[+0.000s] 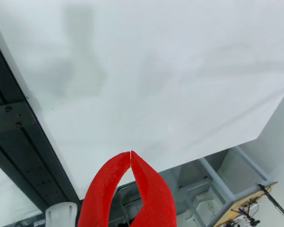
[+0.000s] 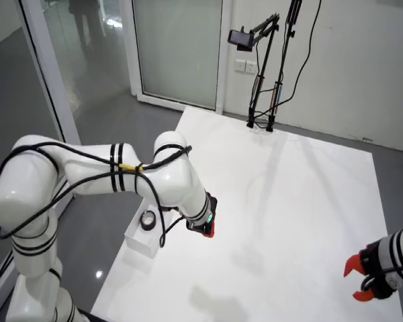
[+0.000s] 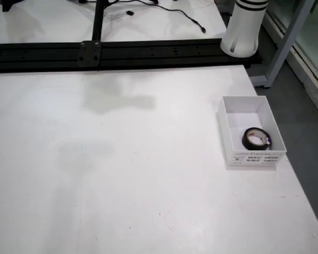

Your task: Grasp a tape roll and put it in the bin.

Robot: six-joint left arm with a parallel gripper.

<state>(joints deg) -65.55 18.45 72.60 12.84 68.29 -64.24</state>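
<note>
A black tape roll (image 3: 256,138) lies inside the white open bin (image 3: 227,132) near the right edge of the table in the top view. In the room view the roll (image 2: 148,220) sits in the same bin (image 2: 140,243) at the table's left edge. My gripper (image 2: 207,230) hangs above the table just to the right of the bin. In the wrist view its red fingers (image 1: 131,153) meet at the tips with nothing between them, over bare white table. The gripper is out of the top view.
A black rail (image 3: 122,50) and the arm's white base (image 3: 244,29) run along the far table edge. A second arm's red gripper (image 2: 360,280) rests at the lower right. A camera stand (image 2: 262,67) stands at the far end.
</note>
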